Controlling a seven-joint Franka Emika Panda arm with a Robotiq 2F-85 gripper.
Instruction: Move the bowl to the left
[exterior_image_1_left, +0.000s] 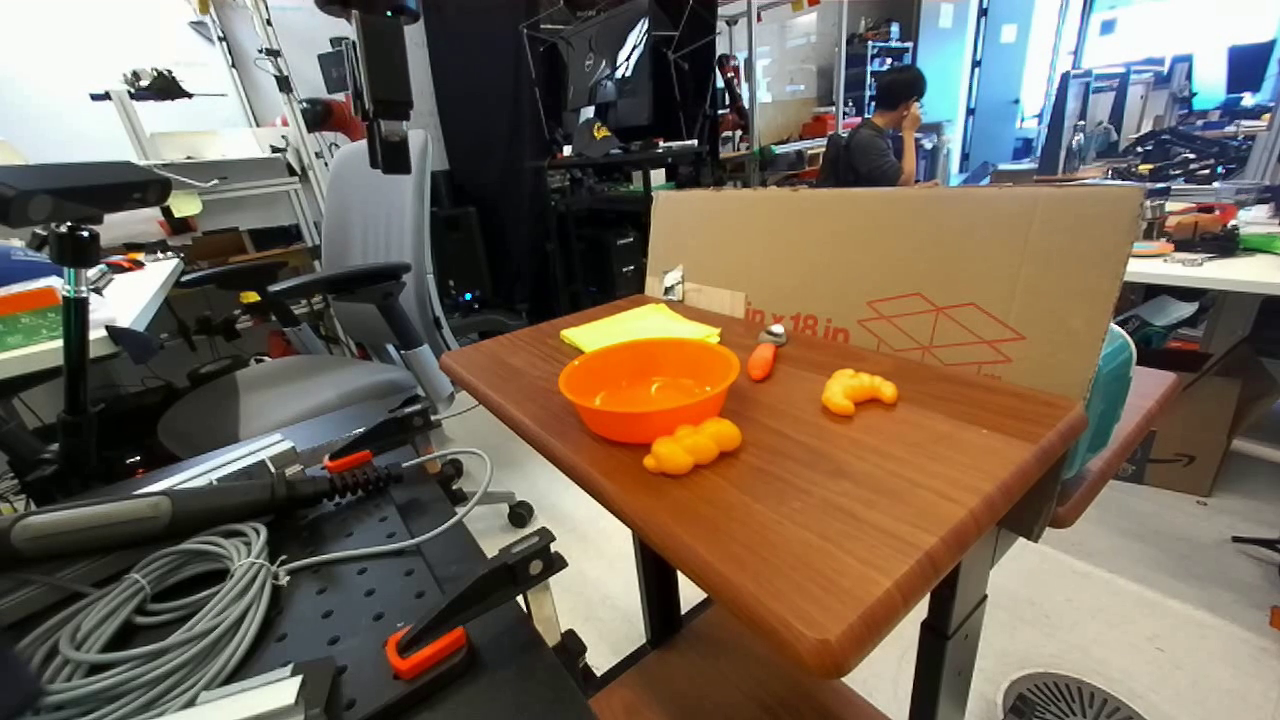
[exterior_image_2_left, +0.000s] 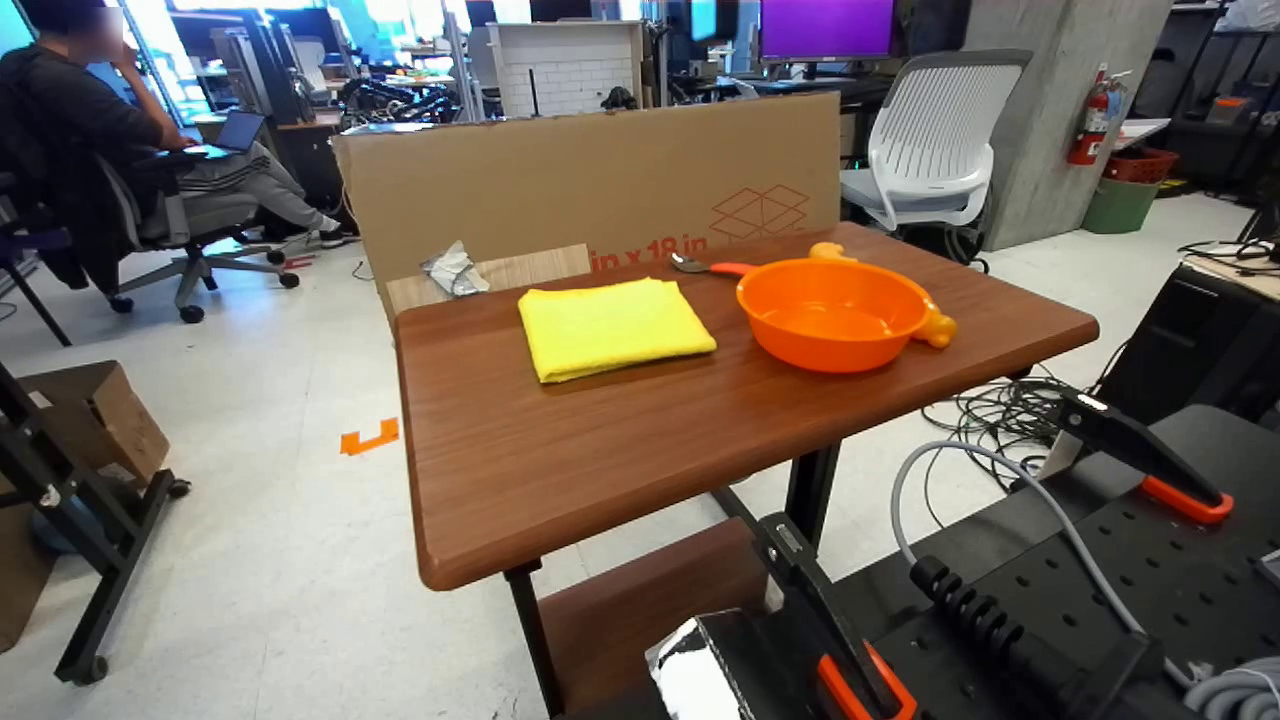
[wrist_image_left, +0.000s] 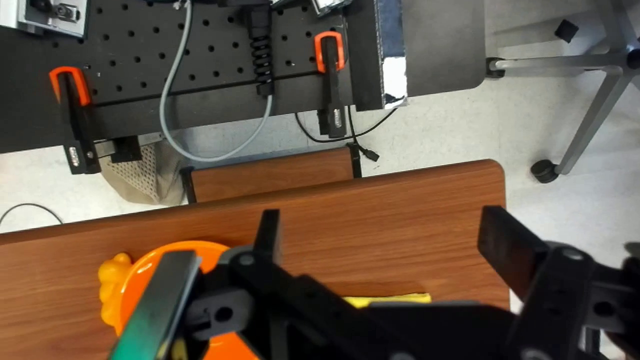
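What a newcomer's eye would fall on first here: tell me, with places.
The bright-orange bowl on the wooden table would likely strike first, a lumpy orange toy beside it. Next come the yellow cloth on the same table and the cardboard panel standing along its edge.

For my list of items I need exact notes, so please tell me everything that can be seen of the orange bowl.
The bowl is bright orange, round, wide and shallow, with sloping sides and a smooth rim; it looks like glossy plastic. It stands upright on the brown table, close to one edge, with nothing visible inside. A lumpy yellow-orange toy piece lies right beside it; whether they touch, I cannot tell. The pincer is apart from it.
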